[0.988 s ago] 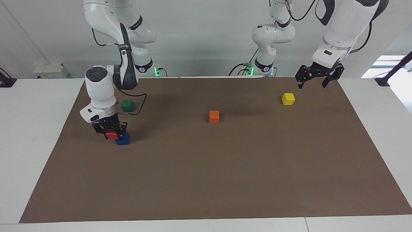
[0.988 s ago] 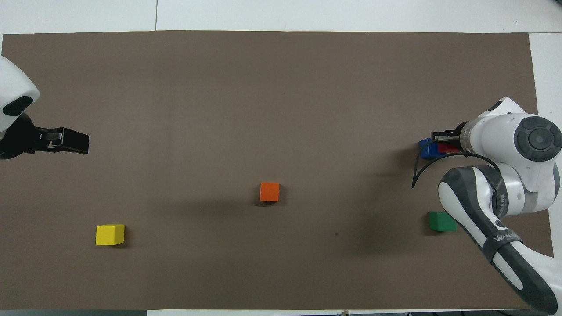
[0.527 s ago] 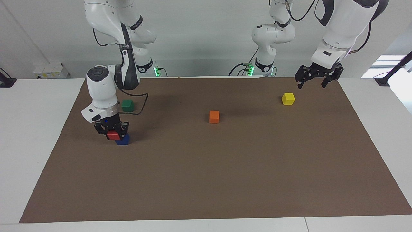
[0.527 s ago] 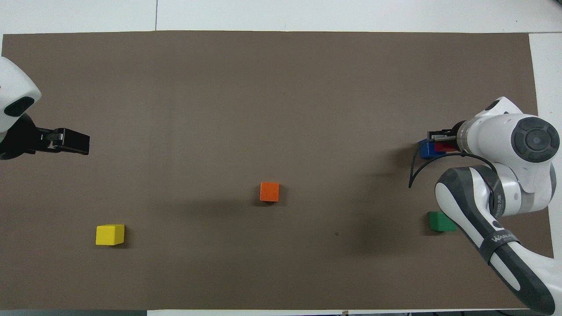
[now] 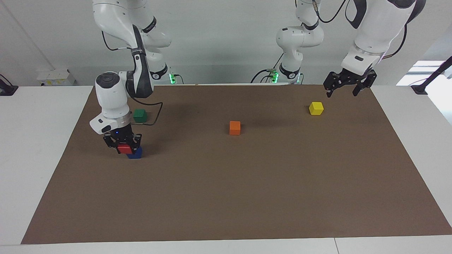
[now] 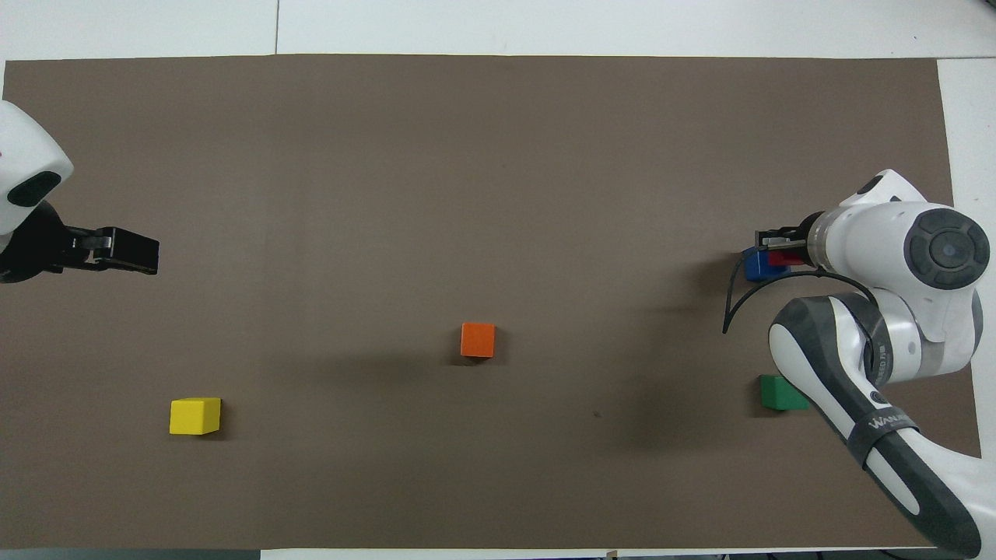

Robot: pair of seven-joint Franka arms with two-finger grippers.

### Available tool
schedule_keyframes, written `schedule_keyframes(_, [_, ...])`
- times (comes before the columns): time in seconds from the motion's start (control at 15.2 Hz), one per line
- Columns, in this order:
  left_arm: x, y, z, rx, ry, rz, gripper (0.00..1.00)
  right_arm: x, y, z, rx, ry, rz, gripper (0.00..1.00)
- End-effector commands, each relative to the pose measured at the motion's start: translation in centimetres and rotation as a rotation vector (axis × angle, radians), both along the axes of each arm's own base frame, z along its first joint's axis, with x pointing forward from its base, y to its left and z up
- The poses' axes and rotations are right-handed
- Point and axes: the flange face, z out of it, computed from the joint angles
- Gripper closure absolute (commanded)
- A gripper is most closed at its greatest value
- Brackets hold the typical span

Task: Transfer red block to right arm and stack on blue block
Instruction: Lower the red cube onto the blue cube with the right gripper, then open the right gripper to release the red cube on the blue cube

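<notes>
The red block (image 5: 124, 149) is clamped in my right gripper (image 5: 123, 147), just over the blue block (image 5: 135, 153) and offset toward the right arm's end; whether the two touch I cannot tell. In the overhead view only a sliver of the red block (image 6: 786, 258) shows beside the blue block (image 6: 756, 266), under my right gripper (image 6: 782, 253). My left gripper (image 5: 346, 92) hangs open and empty above the middle of the mat's edge at the left arm's end, seen again as the left gripper (image 6: 117, 250) from overhead, waiting.
On the brown mat (image 5: 247, 183) lie a green cube (image 5: 140, 115) nearer to the robots than the blue block, an orange cube (image 5: 235, 127) mid-table, and a yellow cube (image 5: 316, 108) toward the left arm's end. A black cable (image 6: 739, 299) loops beside the right wrist.
My right gripper with the red block has shifted slightly toward the blue block's top. The left arm has hardly moved.
</notes>
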Motion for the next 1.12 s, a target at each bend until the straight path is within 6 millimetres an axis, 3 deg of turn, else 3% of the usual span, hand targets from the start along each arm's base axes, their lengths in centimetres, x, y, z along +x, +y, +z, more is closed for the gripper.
schedule_keyframes(0.0, [-0.26, 0.29, -0.11, 0.02, -0.003, 0.002, 0.0, 0.45, 0.82, 0.27, 0.014, -0.019, 0.034, 1.0])
schedule_keyframes(1.05, [-0.26, 0.29, -0.11, 0.02, -0.003, 0.002, 0.0, 0.56, 0.72, -0.59, 0.014, -0.021, 0.061, 1.0])
